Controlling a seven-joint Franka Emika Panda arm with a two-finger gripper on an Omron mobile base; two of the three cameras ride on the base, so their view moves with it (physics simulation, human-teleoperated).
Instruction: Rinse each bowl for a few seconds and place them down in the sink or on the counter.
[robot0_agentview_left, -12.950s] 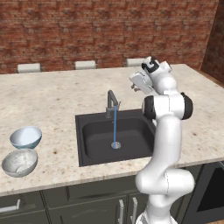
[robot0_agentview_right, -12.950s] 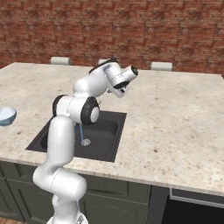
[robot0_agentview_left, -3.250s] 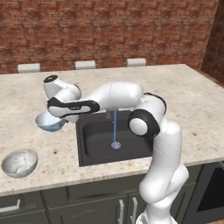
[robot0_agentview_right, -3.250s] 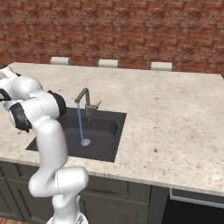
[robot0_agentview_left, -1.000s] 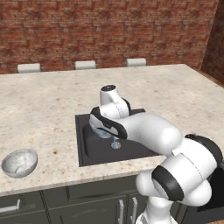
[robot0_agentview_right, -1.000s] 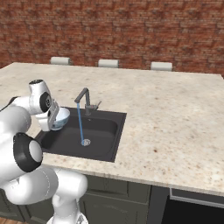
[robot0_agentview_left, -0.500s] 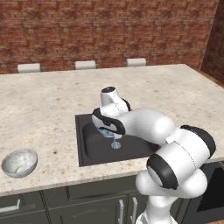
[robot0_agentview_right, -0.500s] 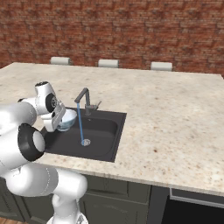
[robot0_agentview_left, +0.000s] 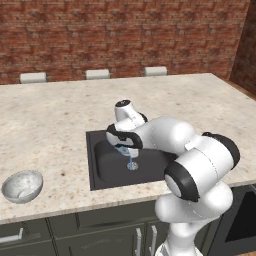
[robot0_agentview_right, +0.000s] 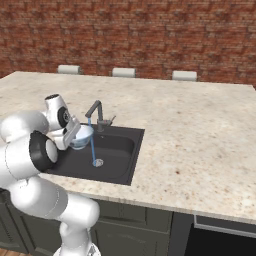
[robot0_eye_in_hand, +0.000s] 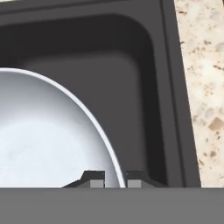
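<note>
The gripper is pinching the rim of the pale blue bowl, its jaws narrowed onto that edge, one fingertip inside the rim and one outside. The bowl is hanging over the sink, just beside the faucet and its falling water stream, with its white inside opening upward. The speckled bowl is sitting upright on the counter, well apart from the sink.

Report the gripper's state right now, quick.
Gripper: shut on the pale blue bowl, fingers pinching its rim, held over the sink beside the running water.
</note>
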